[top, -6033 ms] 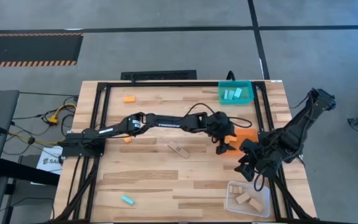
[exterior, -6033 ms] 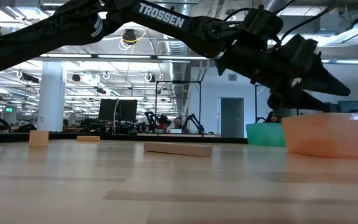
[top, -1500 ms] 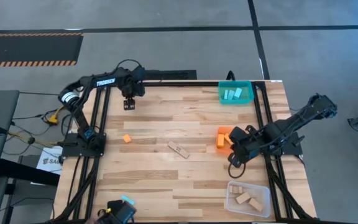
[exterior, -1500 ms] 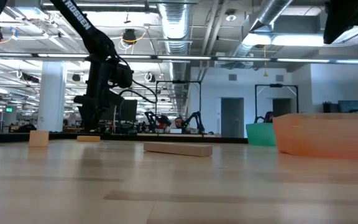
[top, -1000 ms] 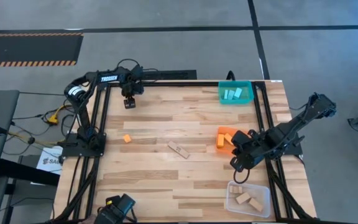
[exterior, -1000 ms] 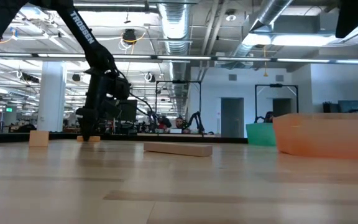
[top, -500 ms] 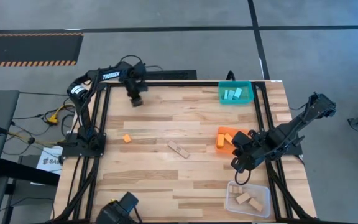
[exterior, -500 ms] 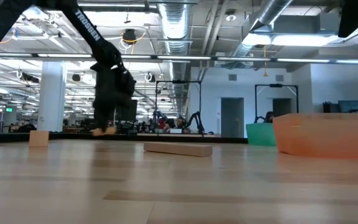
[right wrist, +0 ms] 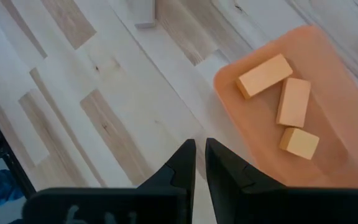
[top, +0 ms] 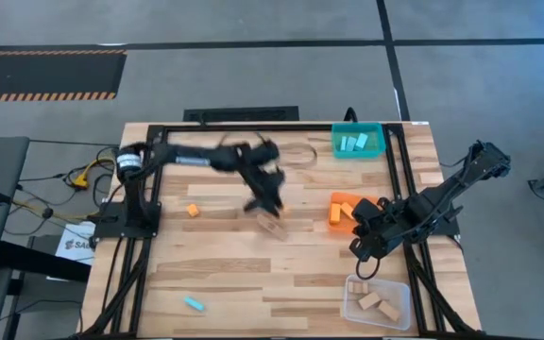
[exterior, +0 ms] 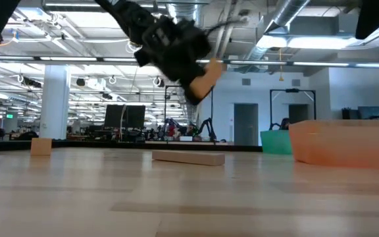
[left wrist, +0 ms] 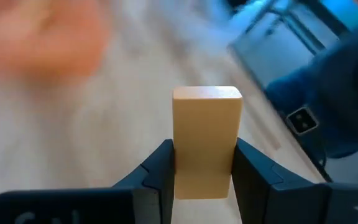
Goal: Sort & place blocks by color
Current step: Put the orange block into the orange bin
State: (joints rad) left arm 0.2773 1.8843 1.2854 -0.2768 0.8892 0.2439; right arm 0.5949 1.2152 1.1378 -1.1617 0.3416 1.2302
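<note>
My left gripper (top: 259, 202) hangs above the table's middle, blurred, shut on an orange block (left wrist: 206, 138), which also shows high over the table in the low view (exterior: 210, 71). Another orange block (top: 193, 210) stands upright at the left, a tan block (top: 272, 227) lies just beyond the gripper, and a cyan block (top: 193, 303) lies near the front edge. My right gripper (right wrist: 197, 152) is shut with nothing in it, hovering beside the orange bin (top: 340, 210), which holds three orange blocks (right wrist: 294, 102). My left gripper pinches the orange block by its two long side faces (left wrist: 178, 174) between its two fingers (left wrist: 157, 171). The block's far end juts out past the fingertips. The fingers slant downward. The block is tilted and lifted clear of the table.
A teal bin (top: 358, 141) with cyan blocks stands at the far right corner. A clear bin (top: 376, 302) with tan blocks stands at the near right. Black frame rails (top: 149, 170) run along the table's left and right sides.
My left gripper has taken hold of an orange block at the table's far left, lifted it clear and swung fast toward the table's middle and near side, rolling as it went. The block now rides tilted, well above the wood.
</note>
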